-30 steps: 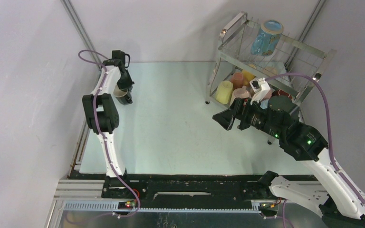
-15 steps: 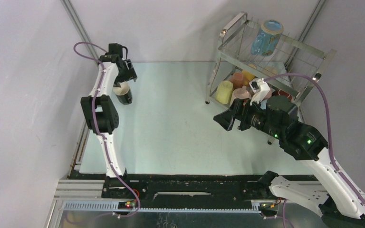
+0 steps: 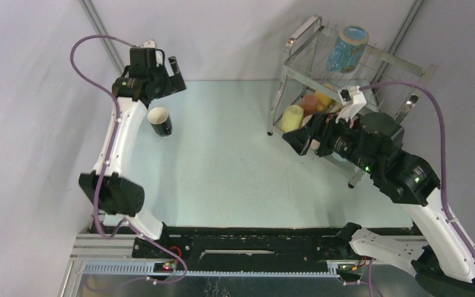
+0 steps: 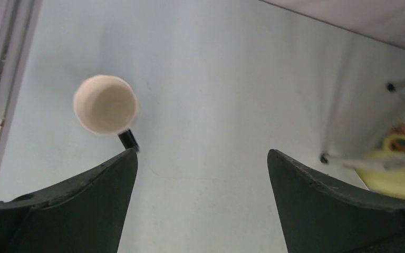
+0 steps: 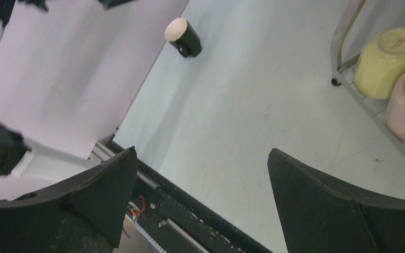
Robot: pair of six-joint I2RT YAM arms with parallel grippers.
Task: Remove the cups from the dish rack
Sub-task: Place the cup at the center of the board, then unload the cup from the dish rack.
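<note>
Left fingers [image 3: 175, 75], right fingers [image 3: 297, 143] gape empty — centre the right pair round the yellow cup [image 5: 392, 62] ahead, missing the rack [image 3: 305, 28].

It was a robotics lab test cell: the left arm [image 3: 120, 133] and right arm [image 3: 436, 216] were bolted to a black base rail [image 3: 253, 240] on aluminium extrusion [image 3: 102, 246], with a pale tabletop [image 3: 222, 173] boxed in by blank grey panels [image 3: 31, 124].

Top view: high at near edge, looking down over whole worktop [image 3: 235, 173]. Wrist views: closer, angled down; all three share black cup [image 3: 160, 121].
</note>
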